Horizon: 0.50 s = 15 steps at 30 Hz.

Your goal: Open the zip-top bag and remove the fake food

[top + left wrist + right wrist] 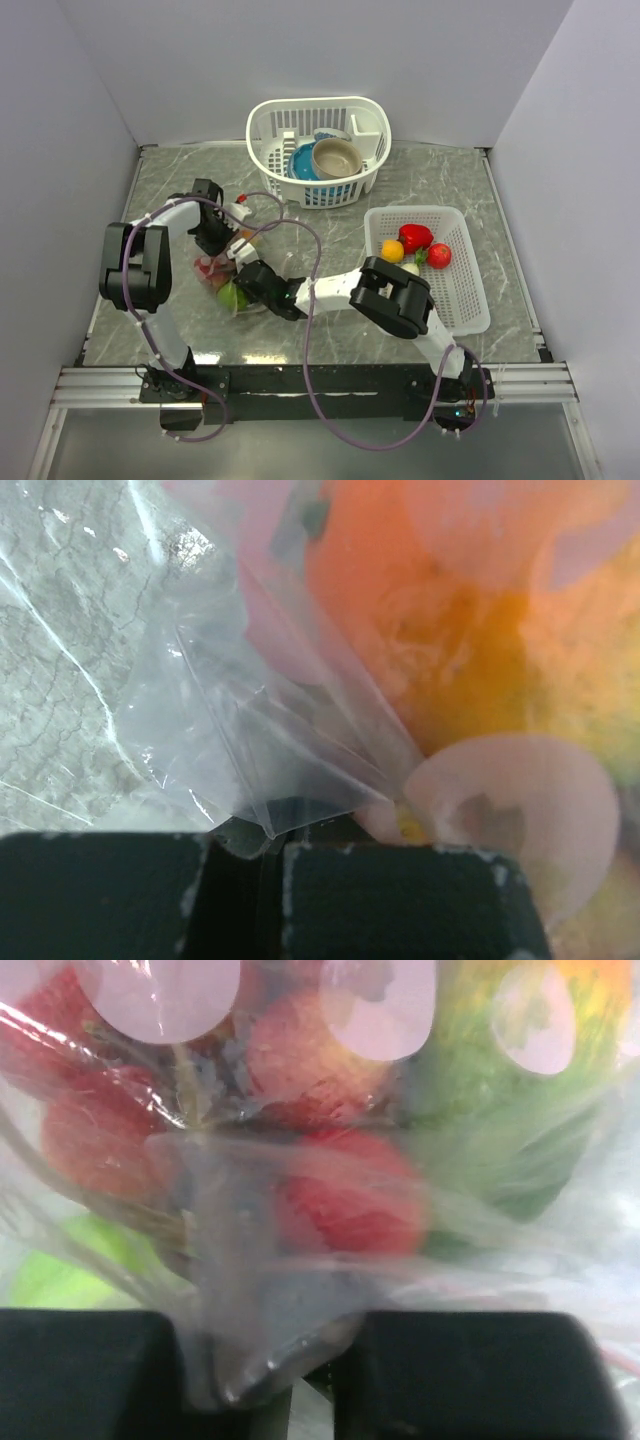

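The clear zip-top bag (225, 275) lies on the table left of centre, with red, green and orange fake food (233, 295) inside it. My left gripper (222, 243) is at the bag's far side, shut on a fold of its clear plastic (270, 810); orange and yellow pieces (450, 660) show through the film. My right gripper (252, 283) is at the bag's near right side, closing on its plastic (260, 1350); red pieces (350, 1210) and a green piece (500, 1130) fill that view. More fake food (415, 246) lies in a white tray.
A white mesh tray (470, 290) stands at the right, with red, orange and white pieces. A white basket (270, 125) at the back holds a blue bowl (300, 163) and a tan bowl (336, 157). Purple cables loop over the table.
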{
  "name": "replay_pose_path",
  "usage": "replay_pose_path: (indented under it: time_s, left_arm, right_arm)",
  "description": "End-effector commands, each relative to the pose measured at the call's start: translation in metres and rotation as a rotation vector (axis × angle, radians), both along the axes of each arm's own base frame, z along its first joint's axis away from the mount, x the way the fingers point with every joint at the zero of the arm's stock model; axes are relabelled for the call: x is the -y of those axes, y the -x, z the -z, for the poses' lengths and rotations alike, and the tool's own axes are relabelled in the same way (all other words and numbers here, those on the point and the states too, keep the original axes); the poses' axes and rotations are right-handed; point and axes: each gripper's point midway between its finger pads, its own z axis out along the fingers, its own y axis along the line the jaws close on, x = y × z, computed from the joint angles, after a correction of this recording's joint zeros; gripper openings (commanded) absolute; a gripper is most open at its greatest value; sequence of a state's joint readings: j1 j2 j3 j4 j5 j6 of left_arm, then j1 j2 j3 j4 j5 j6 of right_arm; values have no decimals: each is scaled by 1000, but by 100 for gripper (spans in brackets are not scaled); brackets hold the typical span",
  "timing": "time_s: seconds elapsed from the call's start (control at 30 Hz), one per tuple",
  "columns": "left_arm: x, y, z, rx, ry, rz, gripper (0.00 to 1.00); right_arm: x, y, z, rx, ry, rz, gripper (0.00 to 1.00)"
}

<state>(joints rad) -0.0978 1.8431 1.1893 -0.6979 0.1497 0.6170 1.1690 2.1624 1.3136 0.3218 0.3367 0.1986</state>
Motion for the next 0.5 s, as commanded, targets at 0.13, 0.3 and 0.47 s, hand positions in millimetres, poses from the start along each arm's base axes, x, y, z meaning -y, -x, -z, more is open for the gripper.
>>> replay_pose_path:
  time_s: [0.13, 0.3, 0.47]
  left_arm:
    - [7, 34, 39, -193, 20, -31, 1]
    - [-1, 20, 35, -158, 12, -70, 1]
    - [-7, 21, 34, -151, 6, -82, 1]
  right_arm:
    - [23, -3, -60, 57, -131, 64, 9]
    - [52, 15, -64, 47, -131, 92, 7]
    - [65, 32, -75, 44, -146, 96, 0]
